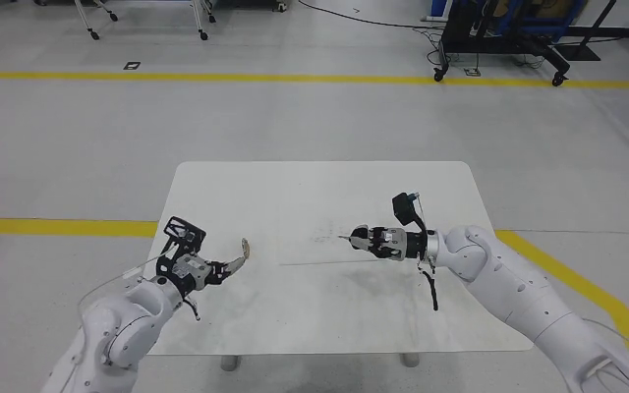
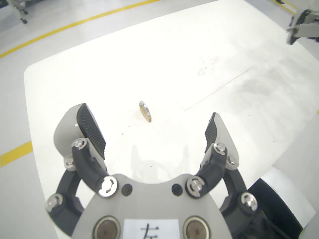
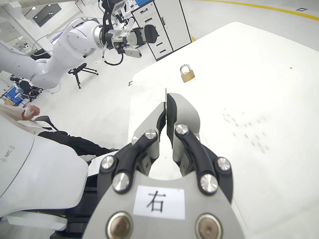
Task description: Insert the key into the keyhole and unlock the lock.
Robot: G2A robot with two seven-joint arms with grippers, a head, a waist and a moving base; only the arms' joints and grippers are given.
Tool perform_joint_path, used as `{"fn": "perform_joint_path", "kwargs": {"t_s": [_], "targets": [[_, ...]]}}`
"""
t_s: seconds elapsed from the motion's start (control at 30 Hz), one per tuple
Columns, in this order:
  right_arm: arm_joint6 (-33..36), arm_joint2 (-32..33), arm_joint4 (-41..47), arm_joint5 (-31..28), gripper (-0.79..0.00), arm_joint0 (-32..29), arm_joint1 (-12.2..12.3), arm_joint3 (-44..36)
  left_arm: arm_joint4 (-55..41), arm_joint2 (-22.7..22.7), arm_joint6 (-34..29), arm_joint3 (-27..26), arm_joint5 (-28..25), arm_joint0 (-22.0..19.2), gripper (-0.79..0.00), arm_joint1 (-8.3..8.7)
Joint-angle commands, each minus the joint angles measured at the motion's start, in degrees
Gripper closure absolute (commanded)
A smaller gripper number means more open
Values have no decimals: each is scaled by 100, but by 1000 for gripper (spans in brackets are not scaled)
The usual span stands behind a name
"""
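The left arm comes in from the near left corner of the white table [image 1: 314,187]. It points to the right and a little far. The left gripper [image 1: 224,270] hangs low over the near left part of the table. Its two fingers [image 2: 91,128] are spread wide and there is nothing between them.

The lock [image 1: 246,248] sits on the table just past those fingers, near the left side. It is gold with a silver loop. It seems to stand up with the loop on top. Its flat face looks to the right and its thin edge faces the left gripper.

The key [image 1: 346,237] is up in the air over the middle of the table, well apart from the lock. It lies long from right to left, and its tip points left at the lock. The right gripper [image 1: 356,239] pinches it tight. The right arm reaches in from the near right, and its wrist points left.
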Motion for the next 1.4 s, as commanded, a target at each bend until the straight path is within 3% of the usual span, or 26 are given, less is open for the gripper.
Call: {"fn": "perform_joint_path", "kwargs": {"t_s": [0.0, 0.07, 0.13, 0.2, 0.4, 0.63, 1.0, 1.13, 1.37], "targets": [[0, 0, 0, 0, 0, 0, 0, 0, 341, 241, -165, 207, 344, -198, -785, -23], [0, 0, 0, 0, 0, 0, 0, 0, 456, 556, -289, 447, 523, -496, -748, -62], [0, 0, 0, 0, 0, 0, 0, 0, 483, 835, -374, 694, 579, -802, -613, -102], [0, 0, 0, 0, 0, 0, 0, 0, 491, 1077, -445, 898, 594, -1065, -551, -140], [0, 0, 0, 0, 0, 0, 0, 0, 622, 1535, -743, 1191, 730, -1499, -434, -219], [0, 0, 0, 0, 0, 0, 0, 0, 798, 1810, -1003, 1369, 1048, -1748, -391, -287], [0, 0, 0, 0, 0, 0, 0, 0, 714, 2040, -1024, 1750, 1072, -2058, -314, -375], [0, 0, 0, 0, 0, 0, 0, 0, 763, 2105, -1025, 1857, 1143, -2125, -175, -401], [0, 0, 0, 0, 0, 0, 0, 0, 843, 2152, -958, 2011, 1186, -2204, -135, -435]]}}
